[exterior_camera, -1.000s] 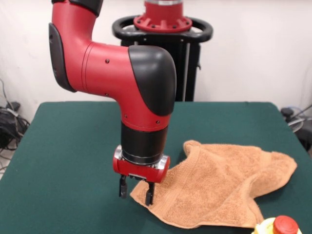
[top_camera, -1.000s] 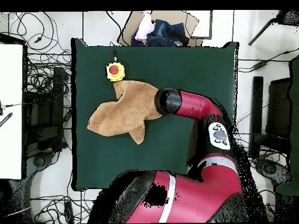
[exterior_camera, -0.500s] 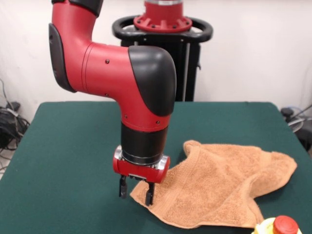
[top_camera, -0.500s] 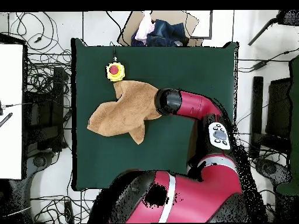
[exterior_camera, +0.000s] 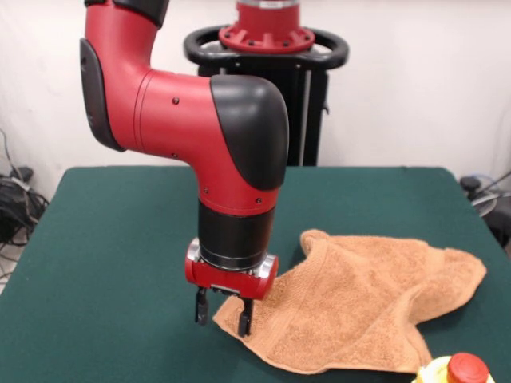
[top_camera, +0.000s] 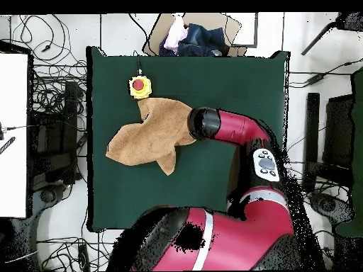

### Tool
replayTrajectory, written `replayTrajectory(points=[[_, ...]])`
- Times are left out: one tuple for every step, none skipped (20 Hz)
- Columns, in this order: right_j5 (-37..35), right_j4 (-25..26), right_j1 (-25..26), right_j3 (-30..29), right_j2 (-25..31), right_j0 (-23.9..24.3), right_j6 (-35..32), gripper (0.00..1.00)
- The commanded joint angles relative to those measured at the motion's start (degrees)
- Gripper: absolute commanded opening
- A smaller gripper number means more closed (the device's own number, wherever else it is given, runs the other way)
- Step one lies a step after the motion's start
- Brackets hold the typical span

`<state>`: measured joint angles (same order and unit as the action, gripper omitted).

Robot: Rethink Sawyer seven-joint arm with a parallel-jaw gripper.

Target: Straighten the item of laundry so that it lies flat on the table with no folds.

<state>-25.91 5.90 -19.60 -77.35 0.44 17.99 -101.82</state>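
Observation:
The orange-tan towel [exterior_camera: 359, 299] lies crumpled on the green table [exterior_camera: 104, 239], with raised folds and an uneven outline. In the overhead view the towel [top_camera: 152, 131] spreads left of the arm's wrist, which hides the gripper there. In the front view my gripper [exterior_camera: 223, 313] hangs low over the towel's left corner and is open. One fingertip [exterior_camera: 245, 321] is over the cloth, while the other stands over bare table just left of the corner. Whether the tips touch the cloth I cannot tell.
A yellow box with a red button [exterior_camera: 457, 370] sits at the table's front edge beside the towel, also seen as the button box [top_camera: 140, 86] from above. An open cardboard box of clothes [top_camera: 191, 37] stands beyond the table's front edge. Cables lie around the table.

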Motion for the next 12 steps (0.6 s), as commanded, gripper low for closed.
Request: replayTrajectory(points=[[0.98, 1.13, 2.45, -1.73, 5.56, -0.07, -2.61, 1.0], [1.04, 1.15, 2.46, -1.71, 5.53, -0.1, -2.63, 1.0], [1.1, 1.18, 2.47, -1.68, 5.5, -0.14, -2.65, 1.0], [1.16, 1.21, 2.47, -1.66, 5.47, -0.17, -2.67, 1.0], [1.34, 1.28, 2.51, -1.58, 5.42, -0.23, -2.69, 1.0], [1.4, 1.3, 2.57, -1.61, 5.53, -0.14, -2.59, 1.0], [1.45, 1.31, 2.58, -1.63, 5.54, -0.13, -2.6, 1.0], [1.45, 1.31, 2.55, -1.67, 5.49, -0.14, -2.64, 1.0], [1.42, 1.32, 2.51, -1.71, 5.46, -0.16, -2.64, 1.0], [1.45, 1.36, 2.55, -1.65, 5.44, -0.17, -2.62, 1.0], [1.48, 1.39, 2.58, -1.6, 5.42, -0.18, -2.6, 1.0], [1.51, 1.57, 2.61, -1.4, 5.14, -0.4, -2.61, 1.0]])
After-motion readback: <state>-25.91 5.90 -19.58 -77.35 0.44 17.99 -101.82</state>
